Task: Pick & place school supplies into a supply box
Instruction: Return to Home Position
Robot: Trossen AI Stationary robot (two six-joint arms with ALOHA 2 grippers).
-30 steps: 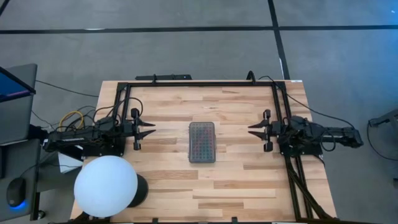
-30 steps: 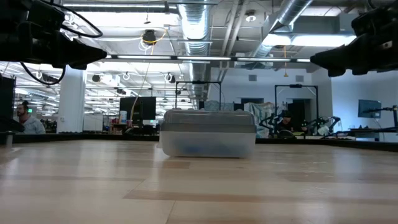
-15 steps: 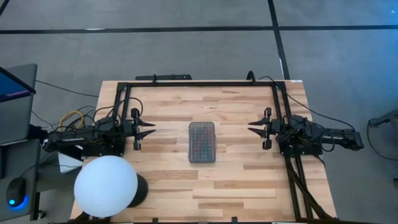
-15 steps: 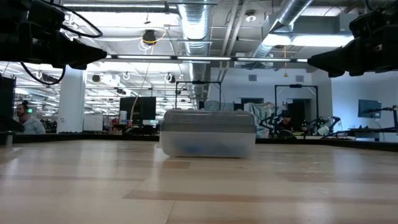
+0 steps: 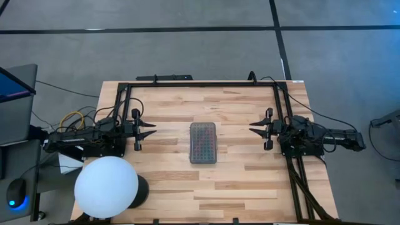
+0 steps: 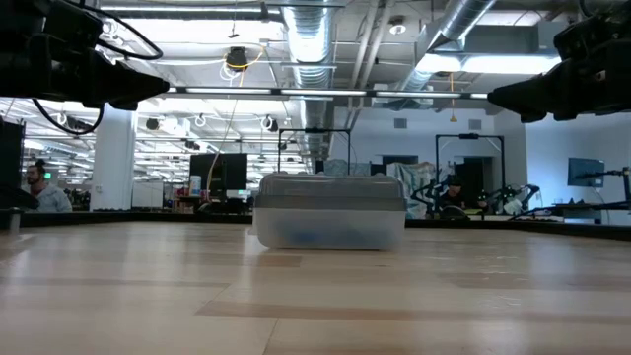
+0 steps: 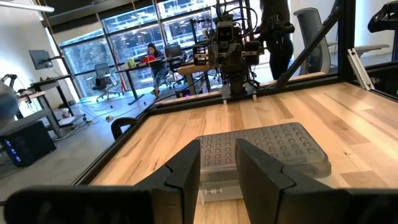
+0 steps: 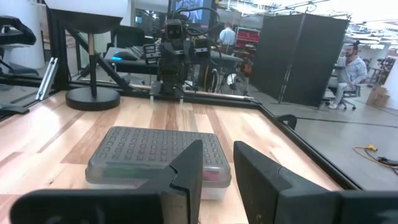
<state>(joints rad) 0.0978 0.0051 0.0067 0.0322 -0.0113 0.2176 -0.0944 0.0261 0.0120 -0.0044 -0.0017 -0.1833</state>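
The shut supply box point(image 5: 203, 142) lies mid-frame on the table point(image 5: 237, 181). The left hand point(image 5: 152, 129) at frame left and the right hand point(image 5: 252, 130) at frame right are both released and empty.

There is one table point(image 5: 237, 181), and on it stands one supply box point(image 5: 203, 142) with its lid closed. The school supplies point(image 8: 208, 177) inside show only as coloured patches through the lid, so their number cannot be told. There are two arms, one at each side of the table. Each arm has one gripper, the left gripper point(image 5: 152, 129) and the right gripper point(image 5: 252, 130), with two fingers each, so four fingers together. One white ball point(image 5: 106, 187) sits on one dark base point(image 5: 142, 190). In the room beyond, the low view shows two people point(image 6: 39, 187). The right wrist view shows two: one seated person point(image 8: 354, 62) and one standing person point(image 8: 227, 34).
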